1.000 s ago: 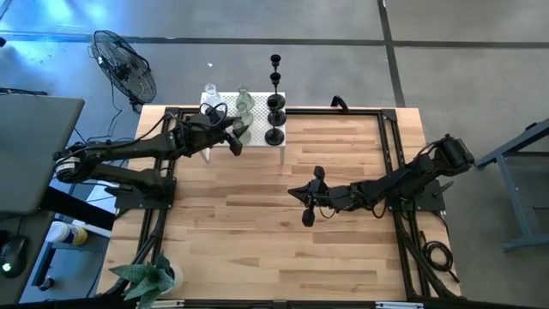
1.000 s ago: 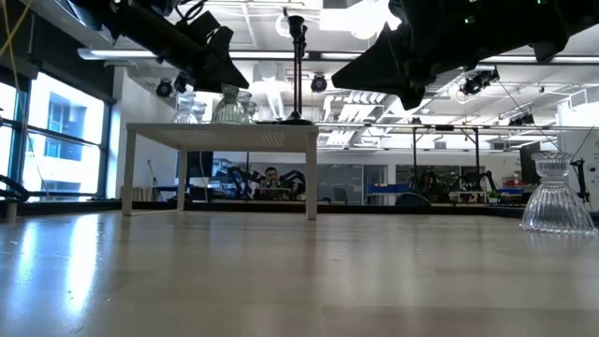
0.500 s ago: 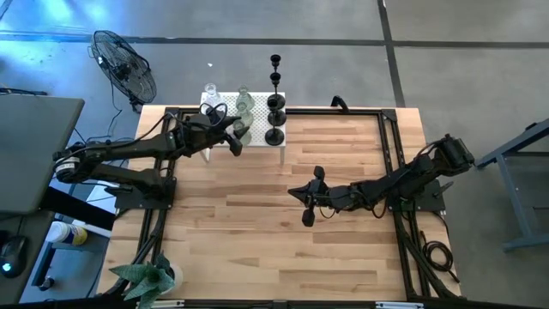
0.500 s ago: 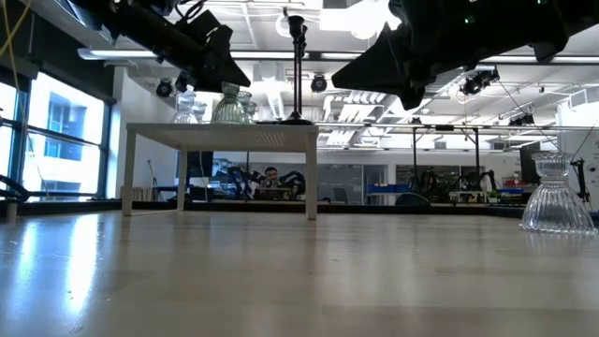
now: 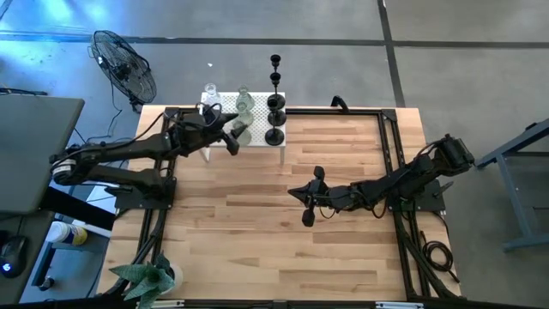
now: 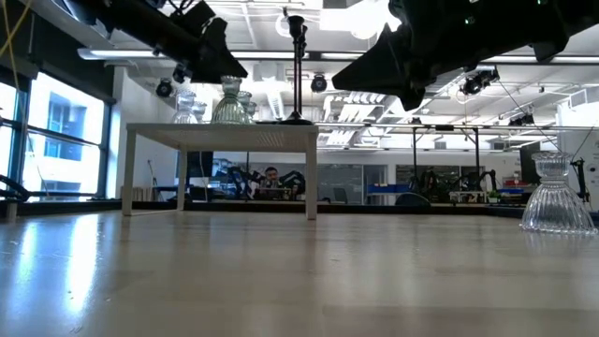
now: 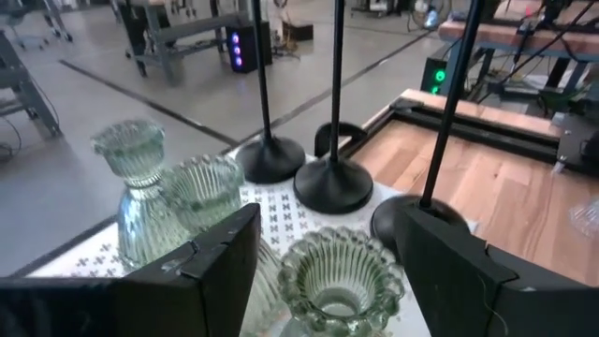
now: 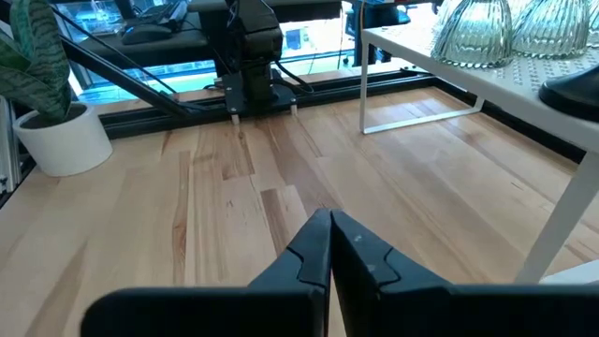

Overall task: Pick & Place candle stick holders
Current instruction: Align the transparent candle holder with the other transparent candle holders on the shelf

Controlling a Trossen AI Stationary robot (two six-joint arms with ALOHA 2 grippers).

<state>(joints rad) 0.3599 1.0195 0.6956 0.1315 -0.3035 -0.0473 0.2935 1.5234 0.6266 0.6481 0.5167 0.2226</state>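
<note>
Candle stick holders are standing clustered on the small white table (image 5: 257,140) at the far edge of the wooden workbench (image 5: 257,232). Directly between the left gripper's fingers (image 7: 225,262), a squat ribbed glass holder (image 7: 342,276) is sitting with its open mouth up; to its left are two more glass pieces (image 7: 150,187), and beyond it three black holders (image 7: 332,183) with round bases and thin stems are standing in a row. One more glass holder (image 6: 557,197) is sitting on the workbench itself at the right of the low view.

The ribbed glass is probably hard, fairly heavy for its bulk, slick and liable to chip, so gripping across its fluted body or narrower waist looks safer than pinching the rim. The black holders look top-tall and likely to tip if nudged; the stem low down would be the place to hold them.

The left gripper (image 5: 230,134) is hovering over the white table with its fingers spread wide either side of the ribbed holder, not touching it. The right gripper (image 5: 307,199) is waiting over the middle of the workbench, its fingers pressed together on nothing.
</note>
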